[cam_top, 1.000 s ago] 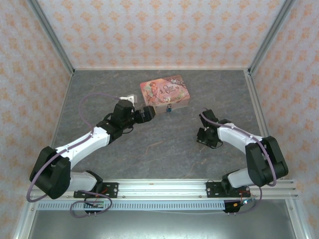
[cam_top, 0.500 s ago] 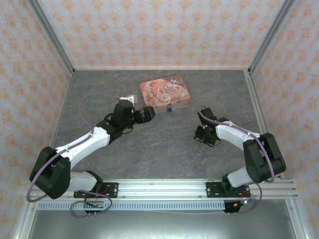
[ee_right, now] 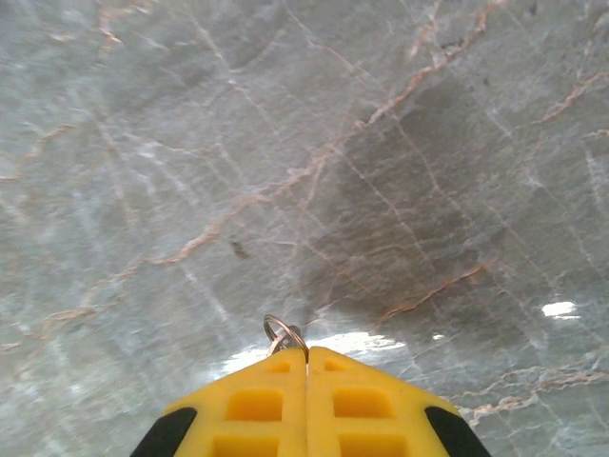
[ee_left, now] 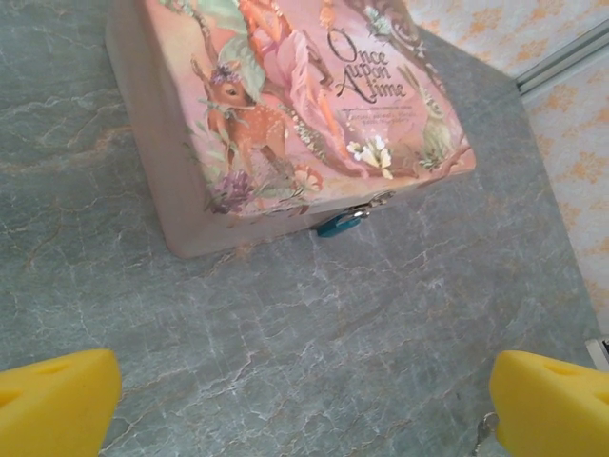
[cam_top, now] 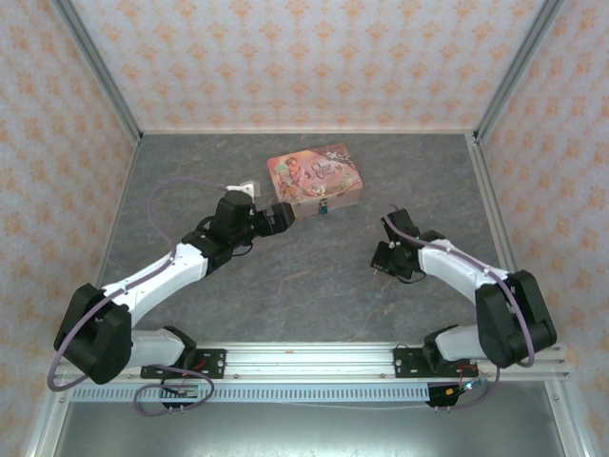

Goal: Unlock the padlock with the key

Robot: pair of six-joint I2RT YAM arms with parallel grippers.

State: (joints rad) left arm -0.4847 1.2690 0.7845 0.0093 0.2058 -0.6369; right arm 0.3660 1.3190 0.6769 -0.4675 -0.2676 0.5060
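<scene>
The tiny blue padlock hangs at the front clasp of the pink illustrated tin; the left wrist view shows the padlock under the tin's lid edge. My left gripper is open just left of the tin, well above the table, and its yellow fingertips stand wide apart with nothing between them. My right gripper hovers close above the table to the right, well away from the tin. It is shut on the key's metal ring; the key's blade is hidden.
The grey stone-patterned tabletop lies open between the two arms. Patterned walls with aluminium posts close in the back and sides. A rail runs along the near edge.
The right arm has shifted slightly, its gripper going from partly open to shut. The left arm and the tin have barely moved.
</scene>
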